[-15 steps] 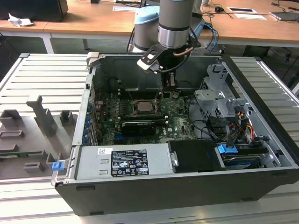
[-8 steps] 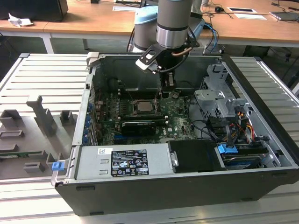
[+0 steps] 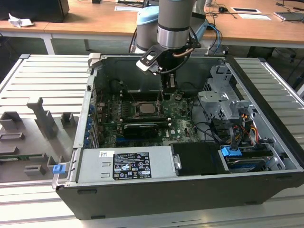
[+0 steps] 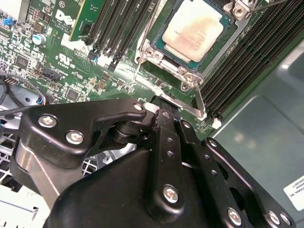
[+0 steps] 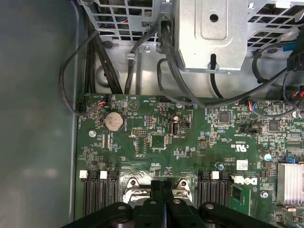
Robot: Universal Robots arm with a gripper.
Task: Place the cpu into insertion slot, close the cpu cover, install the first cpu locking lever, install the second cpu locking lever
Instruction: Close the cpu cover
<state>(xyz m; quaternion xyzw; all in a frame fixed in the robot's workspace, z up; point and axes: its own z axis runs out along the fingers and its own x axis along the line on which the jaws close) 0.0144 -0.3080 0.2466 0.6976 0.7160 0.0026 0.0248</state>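
The cpu [image 4: 197,28] lies flat in the insertion slot [image 4: 151,51] on the green board, its beige metal face up. The silver cpu cover [image 4: 211,64] stands open, and the chip lies uncovered. The raised cover, seen nearly edge-on, stands along the socket's near edge. My gripper [image 4: 164,108] is shut, its black fingertips pressed together right at that cover's edge; whether they touch it I cannot tell. In the exterior view the gripper [image 3: 169,90] hangs just off the socket [image 3: 144,110], toward the exterior view's right. The shut fingertips [image 5: 162,187] also show in the first wrist view.
Black memory slots [image 4: 247,57] flank the socket. A silver drive cage [image 3: 221,102] with black cables stands at the exterior view's right. In front lie a black expansion card [image 3: 142,127] and the labelled power supply [image 3: 128,164]. The case's walls [image 3: 142,71] enclose the board.
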